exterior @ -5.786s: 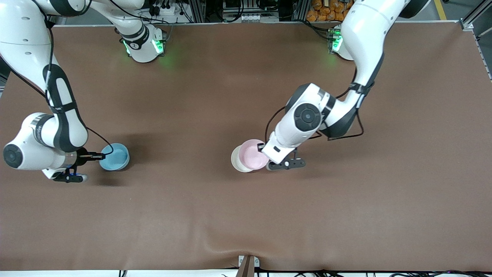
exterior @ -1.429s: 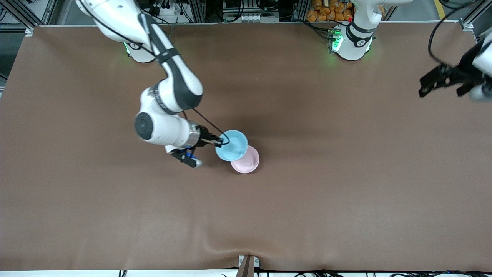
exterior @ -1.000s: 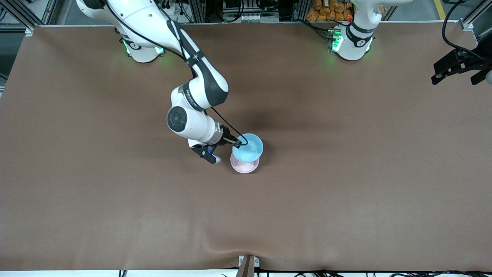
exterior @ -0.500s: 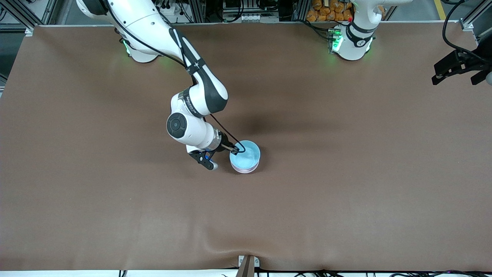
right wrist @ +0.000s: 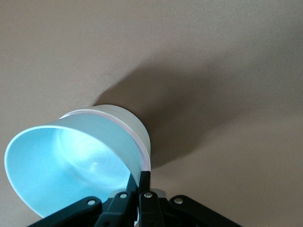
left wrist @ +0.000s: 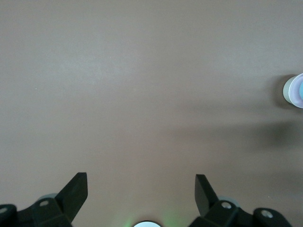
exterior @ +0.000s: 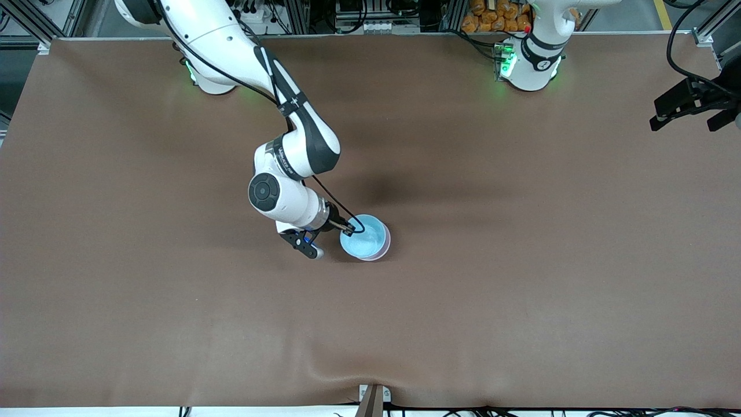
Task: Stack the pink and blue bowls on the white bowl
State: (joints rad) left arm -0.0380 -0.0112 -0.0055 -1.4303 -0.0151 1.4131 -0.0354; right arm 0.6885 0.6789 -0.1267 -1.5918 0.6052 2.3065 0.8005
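The light blue bowl (exterior: 365,237) sits in the pale pink bowl (exterior: 387,245), of which only a thin rim shows, near the table's middle. My right gripper (exterior: 349,229) is shut on the blue bowl's rim on the side toward the right arm's end. In the right wrist view the blue bowl (right wrist: 61,161) leans a little in the stack, with the gripper (right wrist: 142,177) pinching its wall. The white bowl is hidden under them in the front view. The stack's pale wall (left wrist: 288,90) shows in the left wrist view. My left gripper (exterior: 689,107) is open and empty, up over the left arm's end of the table.
The brown table mat (exterior: 521,260) is bare around the stack. A small metal bracket (exterior: 373,397) sits at the table edge nearest the front camera.
My right gripper has carried the blue bowl over the pink bowl and lowered it into it. The left arm has swung out to its end of the table and stays there.
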